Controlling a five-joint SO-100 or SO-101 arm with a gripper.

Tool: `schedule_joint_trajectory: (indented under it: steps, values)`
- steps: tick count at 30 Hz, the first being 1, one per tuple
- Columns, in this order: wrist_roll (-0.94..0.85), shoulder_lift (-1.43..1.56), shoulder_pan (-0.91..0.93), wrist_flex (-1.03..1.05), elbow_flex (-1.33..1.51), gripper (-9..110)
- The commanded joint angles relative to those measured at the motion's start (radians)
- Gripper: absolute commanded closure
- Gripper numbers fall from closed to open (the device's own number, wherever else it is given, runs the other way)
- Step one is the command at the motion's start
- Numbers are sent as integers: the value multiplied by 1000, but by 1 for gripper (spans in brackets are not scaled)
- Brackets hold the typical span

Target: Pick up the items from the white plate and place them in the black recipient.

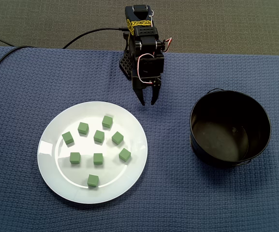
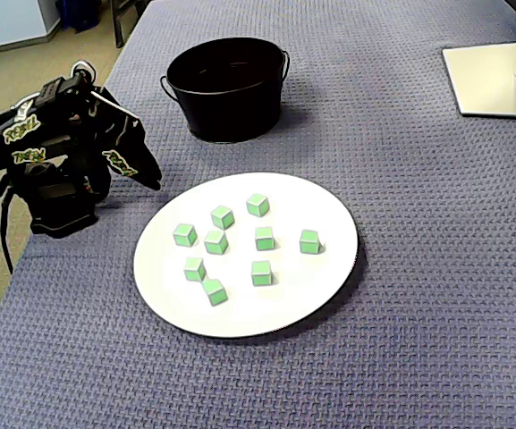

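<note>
Open lane of bare cloth [image 1: 170,145] at centre frame, between white plate [image 1: 47,159] and black bucket [image 1: 216,104]. Nine green cubes [image 1: 98,136] sit apart, with gaps round each. Bucket mouth is unobstructed. Monitor base [image 2: 499,80] at upper right, well apart from the bucket.

- Nine green cubes [image 1: 99,136] lie scattered, apart, on the white plate [image 1: 52,166].
- The black bucket [image 1: 257,116] stands to its right.
- The gripper [image 1: 147,102], tips slightly parted, hangs over the blue cloth [image 1: 168,193].

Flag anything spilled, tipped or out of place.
Nothing stands out. All nine green cubes sit on the white plate, the black bucket stands upright and empty, and the gripper hangs clear of both.
</note>
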Motion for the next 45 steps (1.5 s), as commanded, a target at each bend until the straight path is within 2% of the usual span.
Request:
schedule_joint_trajectory:
  steps: [1,10,22,35,45]
  values:
    - [206,-143,304,-193,-60,80]
    - [209,-167,311,-202,-81,79]
    - [232,-443,443,-172,-420,77]
    - [-198,-900,635,-413,-558,72]
    - [-334,-1127,713,-451,-650,71]
